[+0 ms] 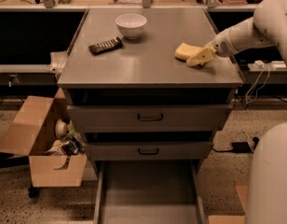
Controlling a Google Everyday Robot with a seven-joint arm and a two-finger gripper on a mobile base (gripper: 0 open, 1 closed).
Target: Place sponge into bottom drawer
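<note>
The pale-yellow sponge (186, 50) lies on the right side of the grey cabinet top (148, 59). My gripper (195, 59) comes in from the right on a white arm, low over the top, its tip at the sponge's front right edge. The bottom drawer (148, 197) is pulled out at floor level below two grey drawers with dark handles; its flat floor is bare.
A white bowl (131, 25) stands at the back of the top. A dark wrapped bar (105, 45) lies left of the middle. An open cardboard box (50, 146) with clutter stands left of the cabinet. A white part of my arm is at the lower right.
</note>
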